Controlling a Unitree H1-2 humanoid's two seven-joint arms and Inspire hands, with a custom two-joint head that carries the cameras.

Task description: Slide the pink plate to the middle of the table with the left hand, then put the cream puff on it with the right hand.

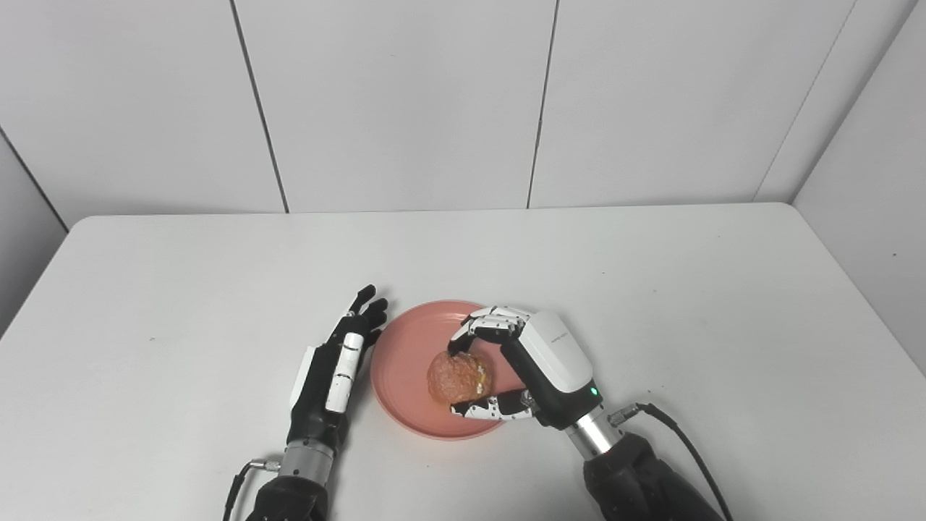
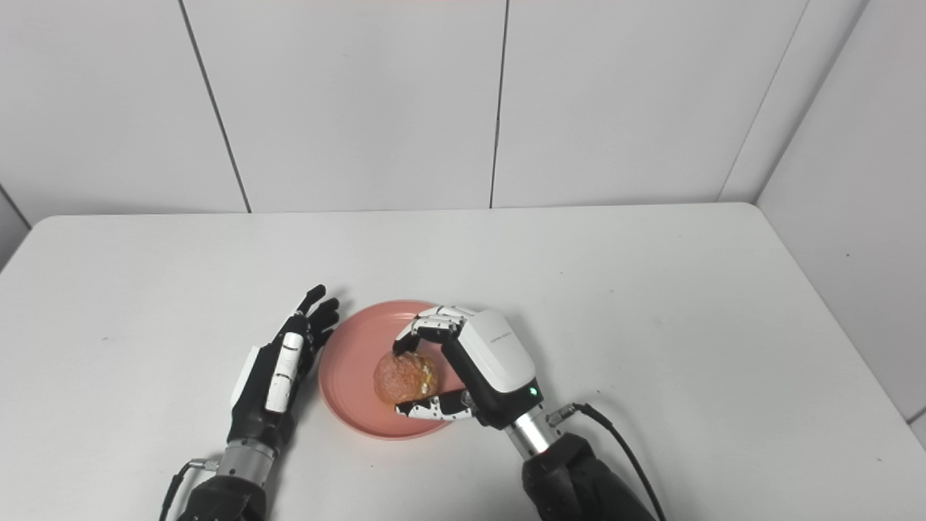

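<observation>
The pink plate (image 1: 404, 358) lies on the white table near its middle front. The brown cream puff (image 1: 457, 378) rests on the plate. My right hand (image 1: 539, 362) reaches over the plate from the right; its fingers curl over the top of the puff and its thumb sits under the near side, so it is closed around the puff. My left hand (image 1: 336, 369) lies open with fingers stretched out, just left of the plate's left rim; whether it touches the rim I cannot tell. Both also show in the right eye view: plate (image 2: 347, 376), puff (image 2: 404, 378).
The white table (image 1: 651, 289) runs to a grey panelled wall at the back and on the right. A black cable (image 1: 680, 434) trails from my right wrist.
</observation>
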